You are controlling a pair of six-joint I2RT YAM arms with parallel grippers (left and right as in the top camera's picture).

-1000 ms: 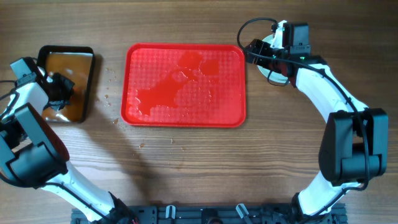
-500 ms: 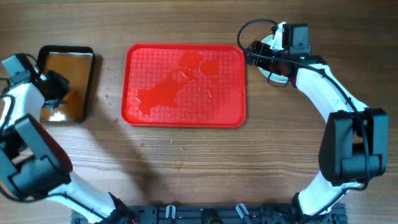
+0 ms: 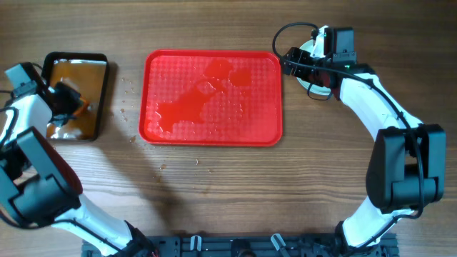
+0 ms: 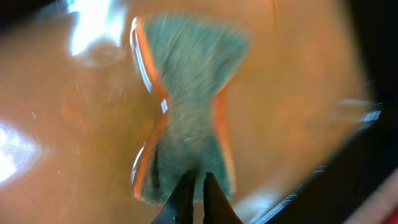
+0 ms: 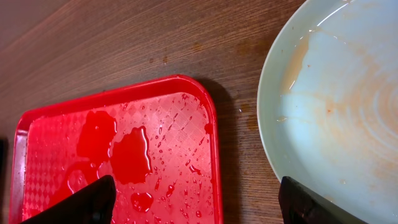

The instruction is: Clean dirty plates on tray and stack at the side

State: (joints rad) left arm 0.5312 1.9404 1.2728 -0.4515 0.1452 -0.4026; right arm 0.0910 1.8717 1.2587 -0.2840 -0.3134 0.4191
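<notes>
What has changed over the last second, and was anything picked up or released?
The left gripper, shut and empty above the sponge, swung slightly outward over the black pan, away from the red tray, then came partway back. Nothing was taken or let go. The right gripper stayed open between the tray's corner and the plate. Neither the tray nor the plate moved.

You see the left arm's two dark fingers (image 4: 184, 199) at the bottom of the frame, pressed together, empty, above the lower end of a blurred grey-green sponge with orange edges (image 4: 189, 81). It narrows at the waist and flares wide at the far end. It lies in glossy brownish water (image 4: 68, 143), with a black pan wall (image 4: 373, 74) at your right.
</notes>
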